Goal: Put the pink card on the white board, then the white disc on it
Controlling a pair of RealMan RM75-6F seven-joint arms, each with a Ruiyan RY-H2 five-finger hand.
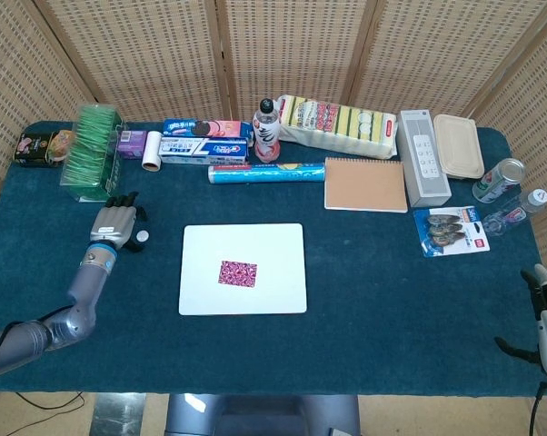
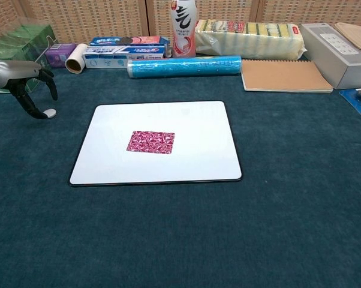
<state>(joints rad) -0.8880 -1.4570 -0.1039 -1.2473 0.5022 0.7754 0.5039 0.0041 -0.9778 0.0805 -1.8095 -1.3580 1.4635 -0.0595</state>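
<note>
The pink patterned card (image 1: pixel 238 273) (image 2: pixel 150 142) lies flat near the middle of the white board (image 1: pixel 273 245) (image 2: pixel 198 120). The small white disc (image 1: pixel 142 236) (image 2: pixel 49 112) rests on the blue cloth to the left of the board. My left hand (image 1: pixel 114 222) (image 2: pixel 24 84) hovers just left of the disc, fingers spread and curved downward, one fingertip right beside it; it holds nothing. Down at the table's front right corner is my right hand (image 1: pixel 546 313), fingers apart and empty, seen only in the head view.
Along the back stand a green box (image 1: pixel 94 150), a tape roll (image 1: pixel 152 152), a cookie box, a blue-and-white box, a bottle (image 1: pixel 267 130), a blue roll (image 1: pixel 266 173), a notebook (image 1: pixel 365 184) and a grey box (image 1: pixel 423 156). A can, a clear bottle and a packet (image 1: pixel 451 230) lie at the right.
</note>
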